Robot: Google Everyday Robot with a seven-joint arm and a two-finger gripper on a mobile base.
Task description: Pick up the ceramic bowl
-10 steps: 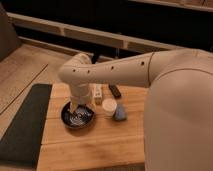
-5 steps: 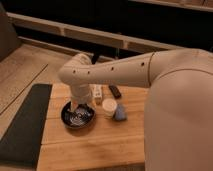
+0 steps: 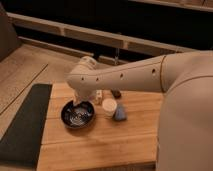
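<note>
Ceramic bowl is sitting flat on the wooden table, left of centre, near the dark mat that is lying along the table's left side. It's looking shallow, round and glossy dark navy/black, with pale bluish-white streaks showing inside. It's clearly wider than the cream cup standing just to its right.

Gripper is hanging over the bowl's far rim, pointing down, with the arm reaching in from the right. I'm guessing it's going for a rim pinch, since the bowl looks too wide to span. Can't tell whether the gripper is open or closed, or whether it's holding the rim, because the wrist is blocking that.

Blue-grey lump is lying on the cup's far side, away from the bowl, so it's probably not interfering. The cup is close though, so I'm thinking a straight-up lift.
</note>
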